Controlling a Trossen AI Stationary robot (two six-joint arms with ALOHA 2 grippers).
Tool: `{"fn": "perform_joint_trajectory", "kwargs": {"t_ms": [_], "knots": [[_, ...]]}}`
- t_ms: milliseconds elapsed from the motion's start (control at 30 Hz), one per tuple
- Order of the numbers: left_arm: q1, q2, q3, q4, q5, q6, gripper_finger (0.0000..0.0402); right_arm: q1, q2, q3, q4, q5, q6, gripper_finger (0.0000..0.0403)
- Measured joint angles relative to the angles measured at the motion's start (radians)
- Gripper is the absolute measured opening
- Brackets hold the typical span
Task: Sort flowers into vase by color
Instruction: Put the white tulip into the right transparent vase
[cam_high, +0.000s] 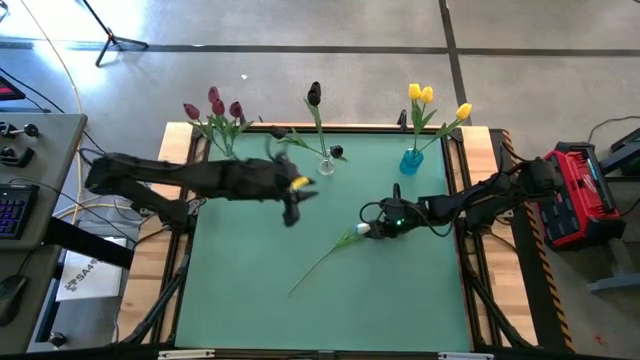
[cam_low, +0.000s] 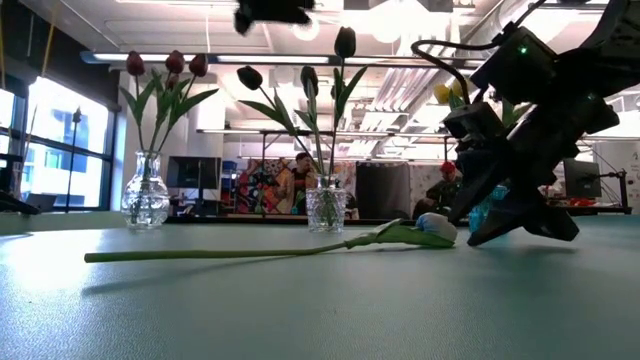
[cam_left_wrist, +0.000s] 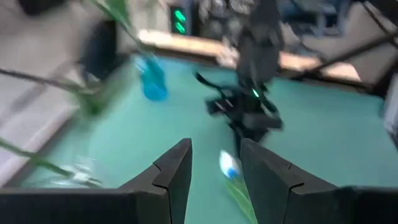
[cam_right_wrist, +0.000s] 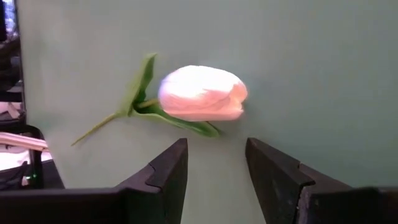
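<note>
A white tulip lies flat on the green table mat, its head toward the table's right and its long stem running toward the near left. My right gripper is open and low over the mat, its fingers just short of the head and touching nothing. My left gripper is open and empty, held high over the table's middle, left of the tulip. Dark red tulips, black tulips and yellow tulips stand by their stems in vases along the far edge.
A clear vase holds the red tulips at far left, a clear vase the black ones at far centre, and a blue vase the yellow ones at far right. The near half of the mat is bare but for the white tulip's stem.
</note>
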Motion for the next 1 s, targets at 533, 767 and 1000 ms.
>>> {"fn": "perform_joint_trajectory", "kwargs": {"t_ms": [533,767,1000], "knots": [[-0.015,0.392,0.000,0.115,0.286,-0.131,0.0127,-0.002,-0.111,-0.001,0.413,0.027,-0.049,0.0155],[-0.015,0.545,0.000,0.211,0.292,-0.242,0.0127,-0.002,-0.289,0.000,0.134,0.070,-0.074,0.0155],[-0.023,0.619,0.000,0.209,0.297,-0.350,0.0127,0.032,-0.411,0.000,-0.151,0.133,-0.083,0.0156]]}}
